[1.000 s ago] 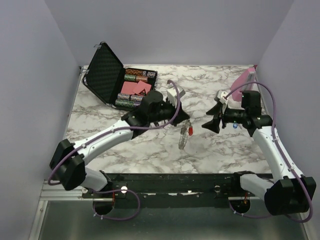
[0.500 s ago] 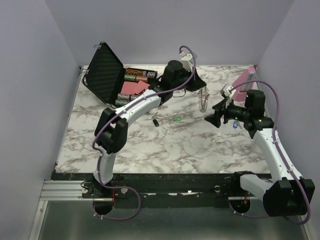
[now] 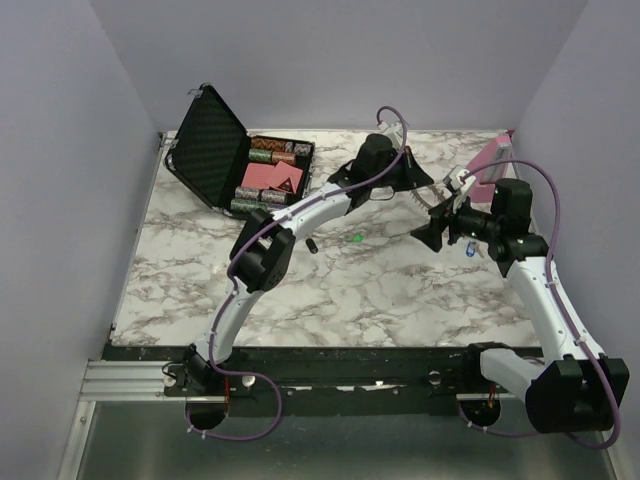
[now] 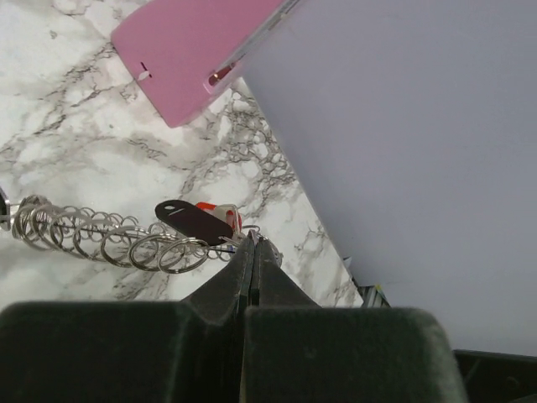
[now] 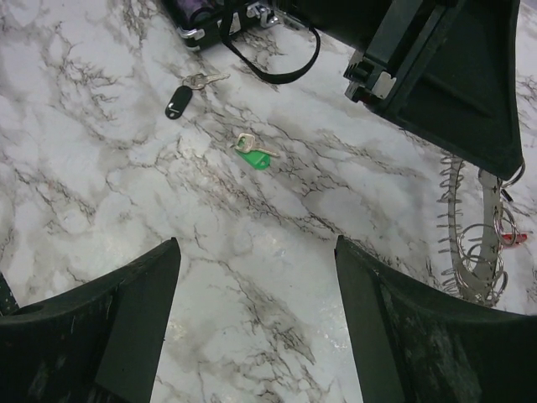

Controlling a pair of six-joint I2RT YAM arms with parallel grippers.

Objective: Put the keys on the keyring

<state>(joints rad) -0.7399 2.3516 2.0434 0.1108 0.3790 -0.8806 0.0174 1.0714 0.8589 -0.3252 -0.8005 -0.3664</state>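
Item: thin silvery metal keyring (image 4: 101, 239), a chain of linked wire loops. It hangs in the air over the far right part of the white, grey-veined marble-pattern tabletop (image 3: 380, 290) and is held at one end. Holder: left gripper (image 4: 253, 252), jaws pressed fully together and pinching the chain's end loops, at the end of its arm, which is stretched out across the table. Attached at the held end: one small key with a red plastic head (image 4: 220, 211), with a dark oval tab (image 4: 193, 222) lying against it; the rest of the chain trails away from the jaws as a loose row of rings. Loose on the marble, well apart from the chain: one small key with a black plastic head (image 5: 178, 101) and one small key with a green plastic head (image 5: 254, 155), near each other toward the table's middle. A small blue-headed key (image 3: 468, 250) shows by the right wrist, too small to describe further. Right gripper (image 5: 256, 248): jaws spread wide and holding nothing, hovering above the marble just beside the hanging chain. Also present: flat pink plastic stand (image 4: 193, 50) at the far right edge, and an open black hard case (image 3: 215, 145) of poker chips at the far left.
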